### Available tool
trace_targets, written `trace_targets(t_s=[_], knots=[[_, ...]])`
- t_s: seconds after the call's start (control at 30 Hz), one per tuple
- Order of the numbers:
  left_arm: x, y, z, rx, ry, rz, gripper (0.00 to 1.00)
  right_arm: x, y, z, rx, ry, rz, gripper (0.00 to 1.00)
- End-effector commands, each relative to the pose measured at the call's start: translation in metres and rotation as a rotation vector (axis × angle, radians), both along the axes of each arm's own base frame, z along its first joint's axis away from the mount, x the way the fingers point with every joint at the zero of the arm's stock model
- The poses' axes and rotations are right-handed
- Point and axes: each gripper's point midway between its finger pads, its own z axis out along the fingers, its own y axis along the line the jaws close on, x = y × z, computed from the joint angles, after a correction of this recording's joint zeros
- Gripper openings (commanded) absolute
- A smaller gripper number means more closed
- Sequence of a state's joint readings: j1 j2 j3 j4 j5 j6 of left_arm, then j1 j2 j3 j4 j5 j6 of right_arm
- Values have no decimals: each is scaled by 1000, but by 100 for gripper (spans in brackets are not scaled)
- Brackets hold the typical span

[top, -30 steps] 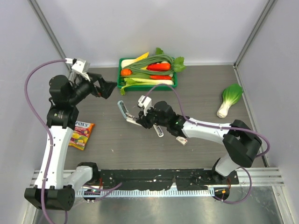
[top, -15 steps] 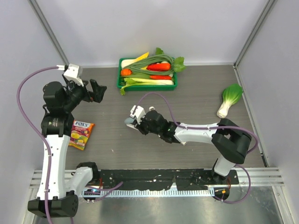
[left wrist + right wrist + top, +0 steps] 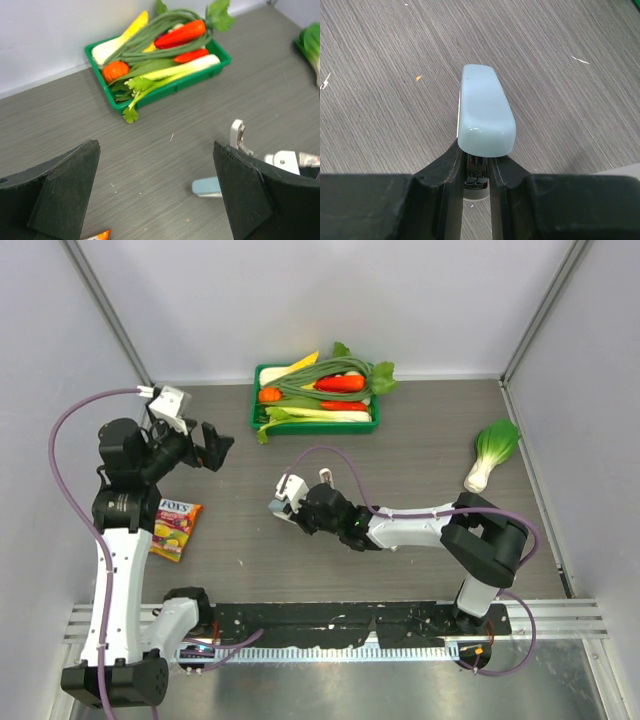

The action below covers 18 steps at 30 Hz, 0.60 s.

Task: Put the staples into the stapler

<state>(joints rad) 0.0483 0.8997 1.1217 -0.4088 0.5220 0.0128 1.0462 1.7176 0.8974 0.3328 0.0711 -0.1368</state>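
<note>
The pale blue stapler (image 3: 275,507) lies closed on the table left of centre. My right gripper (image 3: 287,508) is shut on its rear end. In the right wrist view the fingers (image 3: 451,160) clamp both sides of the stapler (image 3: 484,112), whose nose points away. My left gripper (image 3: 212,445) is open and empty, raised at the left, well apart from the stapler. In the left wrist view the stapler's nose (image 3: 206,186) shows between the wide-open fingers (image 3: 75,175). The staples box is hidden or out of view.
A green tray (image 3: 258,420) of vegetables stands at the back centre, also in the left wrist view (image 3: 165,92). A bok choy (image 3: 493,452) lies at the right. A colourful candy bag (image 3: 175,528) lies at the left, under the left arm.
The stapler was hinged open a second ago and is now closed and low on the table. My right gripper moved down with it. My left gripper shifted slightly.
</note>
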Motion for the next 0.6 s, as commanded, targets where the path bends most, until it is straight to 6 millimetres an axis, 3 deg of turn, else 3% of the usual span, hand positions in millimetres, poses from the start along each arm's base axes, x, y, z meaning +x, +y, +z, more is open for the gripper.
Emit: trace_targets(t_s=[0.0,0.17,0.23,0.57], knots=[[-2,-15,-20,112,-5,-176,100,8,9,34,72,-101,10,1],[-24,-36,-67,211,14,-436,100,2,10,15,56,-91,49,1],[-33,-42,-76,238,-28,-510,100,2,10,8,49,-82,46,1],[-38,-58,-127,269,18,-670,100,0,7,-18,6,-33,34,1]])
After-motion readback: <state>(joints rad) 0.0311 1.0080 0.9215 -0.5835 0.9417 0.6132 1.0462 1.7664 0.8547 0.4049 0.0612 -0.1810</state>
